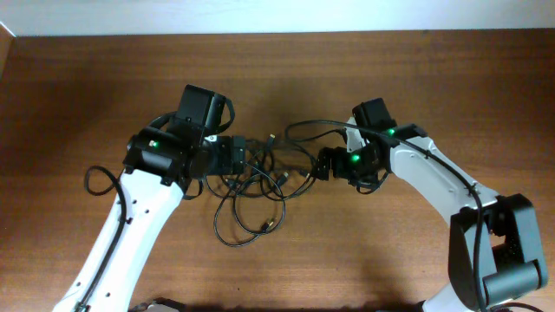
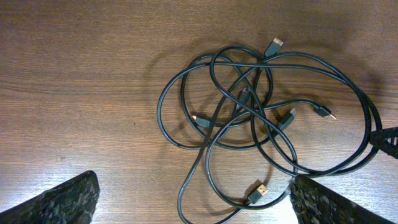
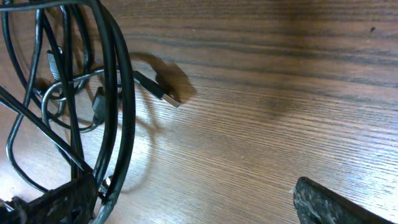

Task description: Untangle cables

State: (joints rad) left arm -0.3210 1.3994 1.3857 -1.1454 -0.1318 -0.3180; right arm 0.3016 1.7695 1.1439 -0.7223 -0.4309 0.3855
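Note:
The cables (image 1: pixel 251 204) lie as a tangle of thin black loops on the wooden table (image 1: pixel 87 78), between my two arms. From the left wrist the cables (image 2: pixel 249 118) show several plug ends, one gold-tipped plug (image 2: pixel 260 190) near the right finger. My left gripper (image 2: pixel 193 205) hovers open over the tangle's near edge, with a loop lying well below its fingers (image 2: pixel 62 199). My right gripper (image 3: pixel 196 205) is open too, with bare wood between its jaws. Cable strands (image 3: pixel 115 93) rest against its left finger (image 3: pixel 56 202). A metal-tipped plug (image 3: pixel 165 96) lies just beyond.
A thicker black arm wire (image 1: pixel 303 130) arcs above the tangle beside the right wrist, and another loops out at the left arm (image 1: pixel 100 182). The table's far edge (image 1: pixel 277 33) meets a white wall. The right arm's base (image 1: pixel 512 251) stands at the lower right.

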